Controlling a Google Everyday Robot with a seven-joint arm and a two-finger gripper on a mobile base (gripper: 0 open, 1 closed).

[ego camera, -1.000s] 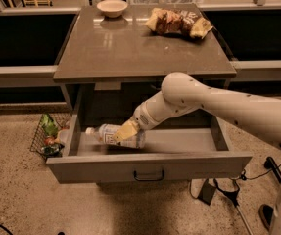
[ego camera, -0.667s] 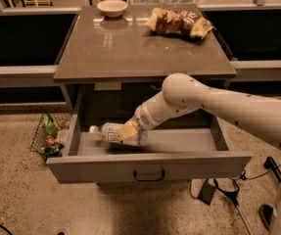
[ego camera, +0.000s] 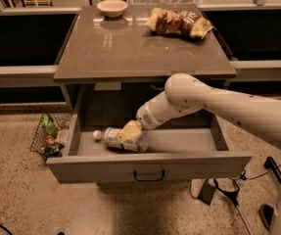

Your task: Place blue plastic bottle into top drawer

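Gripper (ego camera: 129,132): we record it down inside the open top drawer (ego camera: 179,165), left of centre, pressed against the body of the blue plastic bottle (ego camera: 113,139). It is open and only touches the bottle, not clasping it.

Bottle: lying on its side on the drawer floor near the left wall, white cap (ego camera: 97,134) pointing left.

Drawer: pulled well out from the cabinet, dark loop handle (ego camera: 149,175) at the centre of its front.

Arm (ego camera: 218,104): white, reaching in from the right over the drawer.

Cabinet top (ego camera: 140,48): we note a pale bowl (ego camera: 112,7) at the back left and snack bags (ego camera: 178,22) at the back right.

Floor: a wire basket (ego camera: 49,136) holding mixed items just left of the drawer.
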